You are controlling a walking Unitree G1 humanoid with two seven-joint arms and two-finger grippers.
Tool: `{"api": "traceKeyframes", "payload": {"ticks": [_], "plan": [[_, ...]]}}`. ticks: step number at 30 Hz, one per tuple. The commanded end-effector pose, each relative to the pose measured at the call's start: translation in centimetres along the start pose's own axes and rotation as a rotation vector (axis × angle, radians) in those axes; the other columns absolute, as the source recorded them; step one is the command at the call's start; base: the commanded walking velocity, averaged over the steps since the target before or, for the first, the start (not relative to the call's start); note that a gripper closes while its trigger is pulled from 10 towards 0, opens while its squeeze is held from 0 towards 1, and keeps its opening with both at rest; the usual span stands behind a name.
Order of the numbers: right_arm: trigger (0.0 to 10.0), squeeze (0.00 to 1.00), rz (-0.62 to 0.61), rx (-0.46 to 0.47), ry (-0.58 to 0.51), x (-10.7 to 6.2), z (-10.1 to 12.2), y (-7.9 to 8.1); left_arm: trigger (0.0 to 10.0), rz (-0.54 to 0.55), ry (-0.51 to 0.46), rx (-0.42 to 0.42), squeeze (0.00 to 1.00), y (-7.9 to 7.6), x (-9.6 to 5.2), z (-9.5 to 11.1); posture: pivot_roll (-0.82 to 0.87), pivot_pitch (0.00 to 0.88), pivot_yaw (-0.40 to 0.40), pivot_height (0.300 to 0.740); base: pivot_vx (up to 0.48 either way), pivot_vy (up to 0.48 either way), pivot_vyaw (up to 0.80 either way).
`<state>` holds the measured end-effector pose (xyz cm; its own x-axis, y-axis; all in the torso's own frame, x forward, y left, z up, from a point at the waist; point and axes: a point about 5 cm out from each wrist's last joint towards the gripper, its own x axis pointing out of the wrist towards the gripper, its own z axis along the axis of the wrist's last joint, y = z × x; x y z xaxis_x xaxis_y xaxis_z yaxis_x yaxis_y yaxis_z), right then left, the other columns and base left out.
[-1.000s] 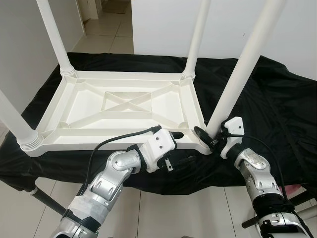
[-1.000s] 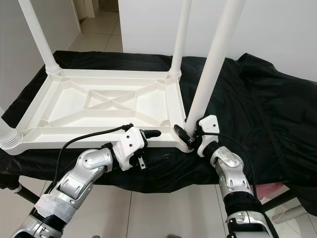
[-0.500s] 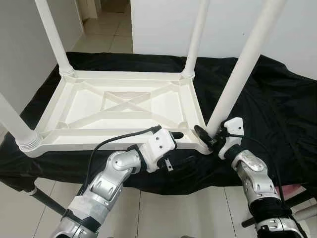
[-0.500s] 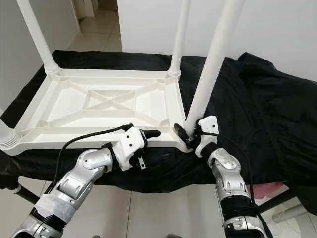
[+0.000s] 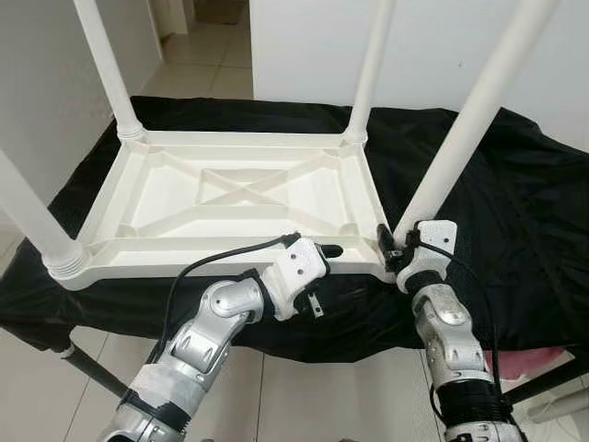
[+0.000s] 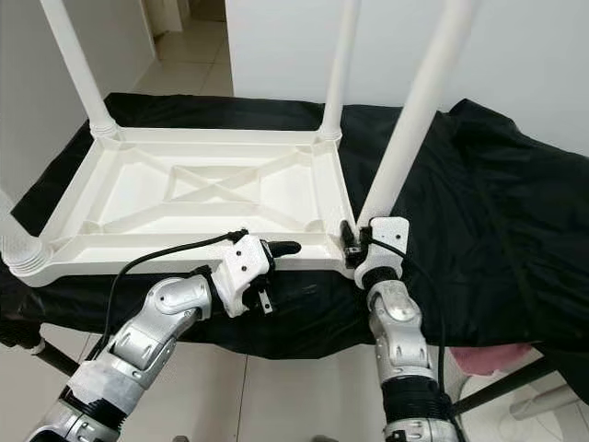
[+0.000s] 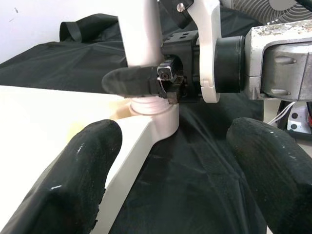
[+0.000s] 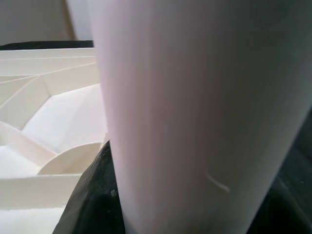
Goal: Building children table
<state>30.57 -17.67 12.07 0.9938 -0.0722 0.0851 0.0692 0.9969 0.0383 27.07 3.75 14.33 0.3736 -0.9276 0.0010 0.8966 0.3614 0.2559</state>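
Right gripper point(image 5: 390, 250) clamped on near-right table leg point(image 5: 465, 124) at its base; left gripper point(image 5: 324, 276) spread at the tabletop's near edge.
White table top point(image 5: 230, 198) lies upside down on black cloth point(image 5: 515, 212), four legs standing up from its corners. Right fingers pinch the near-right leg just above its socket. Left gripper straddles the near rim, one finger point(image 7: 87, 161) touching the rim, the other over the cloth.

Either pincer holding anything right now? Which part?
Right pincer clamps the white plastic table leg near its base, by the corner socket. Left pincer is open over the upturned tabletop's near rim, holding nothing.
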Motion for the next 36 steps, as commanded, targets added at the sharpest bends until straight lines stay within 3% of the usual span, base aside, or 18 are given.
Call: {"api": "traceKeyframes", "payload": {"ticks": [1,5,9,20,21,30,31,32,36], "plan": [[10.0,0.00,-0.164,0.009,0.043,-0.6,-0.9,-1.9,10.0,0.026,0.007,-0.018,0.00,0.2,-0.2,-0.4,-0.08,0.000,-0.014,0.740,0.000,0.000,0.00],[10.0,0.00,-0.209,0.026,0.048,-0.8,-1.0,-1.6,10.0,0.030,0.004,-0.020,0.00,0.2,-0.1,-0.3,-0.08,0.000,-0.016,0.740,0.000,0.000,0.00],[10.0,0.00,-0.204,0.045,0.040,-1.2,-0.9,0.8,10.0,0.043,-0.009,-0.026,0.00,0.3,0.1,-0.1,-0.08,0.000,-0.017,0.740,0.000,0.000,0.00],[10.0,0.00,-0.218,0.037,0.020,-1.0,-0.5,0.3,10.0,0.050,-0.010,-0.023,0.00,0.5,0.0,0.0,-0.07,0.000,-0.016,0.740,0.000,0.000,0.00],[10.0,1.00,-0.207,0.043,0.016,-1.1,-0.5,0.4,10.0,0.053,-0.009,-0.021,0.00,0.6,-0.1,0.1,-0.07,0.000,-0.016,0.740,0.000,0.000,0.00],[10.0,1.00,-0.167,0.107,-0.015,-1.4,-0.2,0.7,10.0,0.095,-0.026,-0.053,0.00,0.9,-0.2,0.3,-0.07,0.000,-0.016,0.740,0.000,0.000,0.00],[10.0,0.87,-0.162,0.109,-0.020,-1.5,-0.2,0.7,10.0,0.106,-0.033,-0.061,0.00,1.0,-0.2,0.3,-0.07,0.000,-0.015,0.740,0.000,0.000,0.00],[10.0,0.00,-0.160,0.118,-0.028,-1.6,-0.1,0.5,10.0,0.124,-0.042,-0.068,0.00,1.1,-0.2,0.4,-0.07,0.000,-0.015,0.740,0.000,0.000,0.00],[10.0,0.00,-0.127,0.094,-0.058,-2.1,0.1,0.2,10.0,0.172,-0.067,-0.104,0.00,0.9,-0.1,0.7,-0.07,0.000,-0.017,0.740,0.000,0.000,0.00]]}}
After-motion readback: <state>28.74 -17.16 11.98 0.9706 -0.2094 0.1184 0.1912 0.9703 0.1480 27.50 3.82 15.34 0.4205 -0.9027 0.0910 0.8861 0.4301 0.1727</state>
